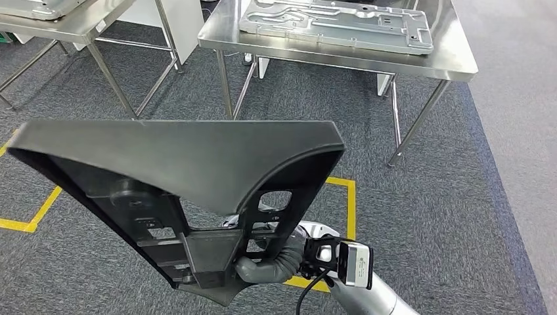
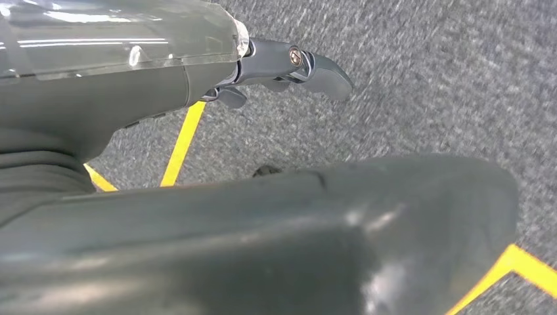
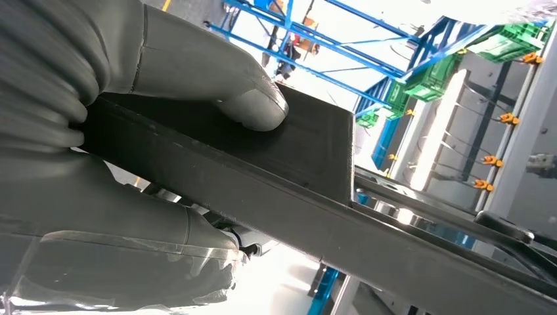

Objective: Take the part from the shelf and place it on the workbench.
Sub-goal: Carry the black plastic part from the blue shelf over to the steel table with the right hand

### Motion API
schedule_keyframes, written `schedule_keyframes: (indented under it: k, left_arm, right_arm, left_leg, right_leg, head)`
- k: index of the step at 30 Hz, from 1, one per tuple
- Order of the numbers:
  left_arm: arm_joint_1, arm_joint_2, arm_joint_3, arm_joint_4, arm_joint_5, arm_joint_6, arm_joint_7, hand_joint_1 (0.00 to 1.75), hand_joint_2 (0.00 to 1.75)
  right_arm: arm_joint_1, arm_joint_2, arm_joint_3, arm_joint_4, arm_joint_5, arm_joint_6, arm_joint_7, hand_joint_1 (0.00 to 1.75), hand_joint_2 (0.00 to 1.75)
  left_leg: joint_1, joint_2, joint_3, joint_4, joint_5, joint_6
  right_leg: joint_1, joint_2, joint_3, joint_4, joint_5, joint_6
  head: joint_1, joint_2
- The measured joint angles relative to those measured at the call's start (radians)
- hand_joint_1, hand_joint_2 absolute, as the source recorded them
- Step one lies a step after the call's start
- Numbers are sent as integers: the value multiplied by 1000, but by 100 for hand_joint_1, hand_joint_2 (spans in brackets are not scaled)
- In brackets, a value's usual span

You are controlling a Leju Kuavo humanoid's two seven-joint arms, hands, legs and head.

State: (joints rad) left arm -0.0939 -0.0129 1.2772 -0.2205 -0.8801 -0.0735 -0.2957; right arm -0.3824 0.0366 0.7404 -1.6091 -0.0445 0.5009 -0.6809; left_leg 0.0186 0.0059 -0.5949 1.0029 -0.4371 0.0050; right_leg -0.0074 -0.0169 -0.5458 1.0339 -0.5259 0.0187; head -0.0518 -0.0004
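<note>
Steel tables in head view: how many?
2. One steel table ahead at upper centre-right, carrying a metal panel; another at upper left, cut off by the frame. More may lie outside view.

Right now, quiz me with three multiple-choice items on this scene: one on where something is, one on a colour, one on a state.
1. Where does the metal panel lie?
A. on the carpet
B. on a steel table
C. in the left hand

2. What colour are the floor lines?
A. yellow
B. red
C. white

3. How is the black part?
A. lying on the floor
B. resting on the table
C. gripped by the right hand

Answers: 1 B, it rests on the tabletop; 2 A, tape on the carpet; 3 C, thumb presses on it.
</note>
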Motion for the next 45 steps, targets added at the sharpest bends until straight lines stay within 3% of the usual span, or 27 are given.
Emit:
schedule_keyframes:
  k: [1, 3, 4, 5, 6, 8, 10, 12, 15, 16, 18, 20, 21, 22, 23, 25, 27, 30, 32, 34, 35, 36, 37, 39, 41, 45]
  left_arm:
    - [-1, 0, 0, 0, 0, 1, -1, 0, 0]
    - [-3, 0, 0, 0, -1, 2, -3, 0, 0]
    - [-3, 0, 0, 0, -2, 3, -3, 0, 0]
    - [-3, 0, 0, 0, -2, 3, -4, 0, 0]
    - [-3, 0, 0, 0, -3, 3, -5, 0, 0]
    - [-3, -1, 0, 0, -4, 4, -7, 0, 0]
    - [-3, -3, 0, 0, -6, 4, -9, 0, 0]
    - [-2, -4, 0, 0, -9, 4, -9, 0, 0]
    - [-3, -4, 0, 0, -11, 4, -10, 0, 0]
    - [-4, -4, 0, 0, -11, 4, -10, 0, 0]
    - [-3, -3, 0, 0, -12, 6, -10, 0, 0]
    - [-1, -2, 0, 0, -12, 6, -10, 0, 0]
    - [-1, -2, 0, 0, -13, 6, -11, 0, 0]
    - [0, -2, 0, 0, -13, 6, -11, 0, 0]
    - [0, -2, 0, 0, -13, 6, -11, 0, 0]
    - [-1, -2, 0, 0, -13, 7, -12, 0, 0]
    - [-1, -2, 0, 0, -13, 7, -13, 0, 0]
    - [-3, -4, 0, 0, -13, 8, -15, 0, 0]
    - [-4, -6, 0, 0, -13, 9, -15, 0, 0]
    - [-1, -7, 0, 0, -13, 10, -14, 0, 0]
    - [0, -8, 0, 0, -13, 10, -14, 0, 0]
    - [0, -8, 0, 0, -13, 10, -13, 0, 0]
    - [-1, -9, 0, 0, -13, 10, -13, 0, 0]
    - [-2, -10, 0, 0, -14, 10, -13, 0, 0]
    - [-2, -11, 0, 0, -18, 10, -14, 0, 0]
    - [-4, -14, -1, 0, -27, 9, -18, 0, 0]
  right_arm:
    - [1, 0, -3, -1, -5, 2, 0, 175, 175]
    - [7, -1, -11, -1, -11, 11, 0, 175, 175]
    - [13, -1, -15, -1, -13, 15, 0, 175, 175]
    - [18, -1, -18, -1, -14, 19, 0, 175, 175]
    - [23, -1, -21, -1, -14, 22, 0, 175, 175]
    - [26, -1, -28, -2, -13, 27, 0, 175, 175]
    - [27, 1, -35, -3, -11, 34, 0, 175, 175]
    - [29, 3, -39, -5, -10, 37, 0, 175, 175]
    - [32, 6, -43, -7, -10, 37, 0, 175, 175]
    - [33, 8, -43, -8, -9, 37, 0, 175, 175]
    - [35, 12, -43, -8, -9, 38, 0, 175, 175]
    - [39, 13, -44, -8, -9, 39, 0, 175, 175]
    - [40, 13, -44, -8, -9, 39, 0, 175, 175]
    - [41, 13, -45, -8, -10, 39, 0, 175, 175]
    - [41, 13, -46, -8, -10, 40, 0, 175, 175]
    - [41, 14, -49, -10, -14, 44, 0, 175, 175]
    - [41, 14, -54, -14, -19, 50, 0, 175, 175]
    - [43, 14, -60, -19, -25, 55, 0, 175, 175]
    - [43, 14, -64, -23, -28, 60, 0, 175, 175]
    - [43, 13, -66, -24, -29, 65, 0, 175, 175]
    - [44, 12, -66, -23, -30, 67, 0, 175, 175]
    - [44, 12, -66, -23, -30, 67, 0, 175, 175]
    - [44, 12, -66, -23, -30, 65, 0, 175, 175]
    - [42, 11, -68, -23, -30, 57, 0, 175, 175]
    - [41, 11, -70, -24, -30, 50, 0, 175, 175]
    - [44, 4, -75, -29, -28, 36, 0, 175, 175]
  left_leg:
    - [1, 0, 2, -2, 0, 5]
    - [-2, 1, 2, -2, -3, 12]
    - [-4, 1, 3, -2, -5, 13]
    - [-5, 1, 5, -1, -6, 14]
    - [-7, 2, 8, -1, -8, 14]
    - [-9, 3, 17, 0, -14, 12]
    - [-13, 6, 23, 1, -19, 5]
    - [-15, 11, 24, 1, -21, -6]
    - [-11, 15, 20, 20, -40, -24]
    - [-9, 12, 5, 57, -64, -29]
    - [-7, 5, -53, 186, -130, -37]
    - [-5, 4, -104, 287, -160, -42]
    - [-5, 4, -105, 286, -147, -43]
    - [-5, 3, -87, 243, -115, -42]
    - [-4, -4, -53, 169, -74, -39]
    - [-4, -29, 10, 38, -25, -30]
    - [-7, -42, 28, -3, -22, -19]
    - [-5, -27, 30, -10, -16, 1]
    - [-3, -15, 32, -16, -13, 12]
    - [-5, -1, 31, -16, -14, 16]
    - [-6, 6, 30, -15, -14, 17]
    - [-7, 13, 31, -15, -15, 17]
    - [-7, 19, 32, -14, -16, 16]
    - [-10, 29, 37, -14, -19, 12]
    - [-14, 37, 39, -12, -23, 4]
    - [-13, 43, 39, -3, -35, -18]
  right_leg:
    - [-2, 3, -22, 47, -27, 4]
    - [-2, 7, -100, 194, -88, 7]
    - [-3, 7, -135, 252, -103, 8]
    - [-3, 7, -155, 279, -98, 7]
    - [-3, 7, -151, 256, -71, 4]
    - [0, 0, -93, 117, 11, -7]
    - [7, -10, -42, 2, 56, -17]
    - [13, -8, -35, -20, 59, -23]
    - [8, 6, -31, -30, 66, -39]
    - [5, 9, -29, -34, 68, -43]
    - [3, 17, -28, -36, 70, -48]
    - [4, 27, -28, -36, 70, -49]
    - [4, 33, -27, -35, 69, -48]
    - [4, 39, -25, -35, 69, -47]
    - [4, 46, -23, -34, 68, -46]
    - [6, 58, -23, -32, 66, -39]
    - [6, 68, -27, -31, 67, -28]
    - [4, 67, -34, -19, 58, -10]
    - [3, 45, -71, 63, 8, -1]
    - [2, 31, -140, 200, -55, 5]
    - [1, 29, -165, 249, -68, 6]
    - [1, 28, -171, 259, -60, 6]
    - [1, 25, -157, 227, -33, 5]
    - [4, 4, -84, 82, 35, -4]
    - [11, -14, -35, -19, 67, -15]
    - [11, 5, -29, -40, 75, -36]
  head:
    - [0, 0]
    - [0, 0]
    - [0, 0]
    - [0, 0]
    - [0, 0]
    - [0, 0]
    - [0, 0]
    - [0, 0]
    - [0, 0]
    - [0, 0]
    - [0, 0]
    - [0, 0]
    - [0, 0]
    - [0, 0]
    - [0, 0]
    - [0, 0]
    - [0, 0]
    - [0, 0]
    - [0, 0]
    - [0, 0]
    - [0, 0]
    - [0, 0]
    - [0, 0]
    - [0, 0]
    - [0, 0]
    - [0, 0]
